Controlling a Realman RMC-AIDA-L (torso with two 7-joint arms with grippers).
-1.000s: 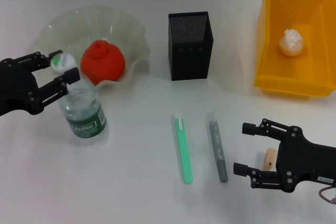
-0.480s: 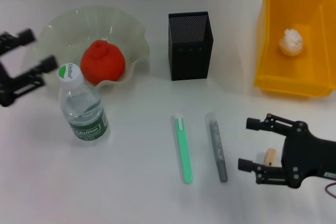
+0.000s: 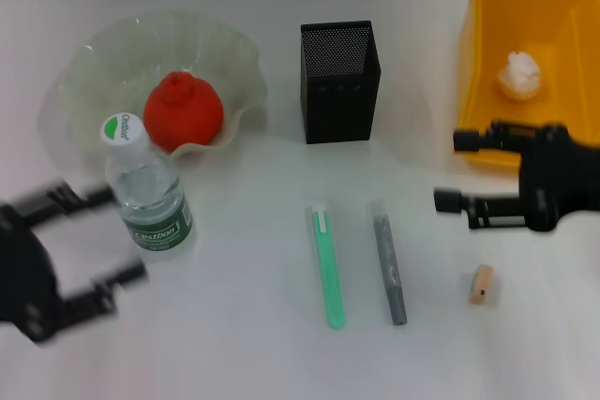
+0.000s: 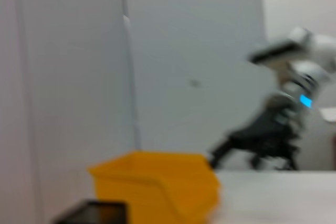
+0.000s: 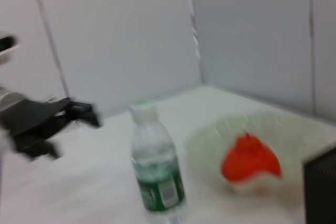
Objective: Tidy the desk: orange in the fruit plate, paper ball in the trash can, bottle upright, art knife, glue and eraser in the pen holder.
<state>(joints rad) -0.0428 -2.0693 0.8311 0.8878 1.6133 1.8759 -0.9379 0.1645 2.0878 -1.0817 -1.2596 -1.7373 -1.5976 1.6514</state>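
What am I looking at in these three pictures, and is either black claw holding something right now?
It is a two-armed robot at a white table. The head view looks down from above; the other two come from cameras on its wrists. The left gripper is open beside the bottle, which stands upright. The right gripper is open in front of the yellow trash can. Neither holds anything. The orange sits in the fruit plate and the paper ball in the can. A green art knife, a grey glue stick and the eraser lie loose in front of the black pen holder.
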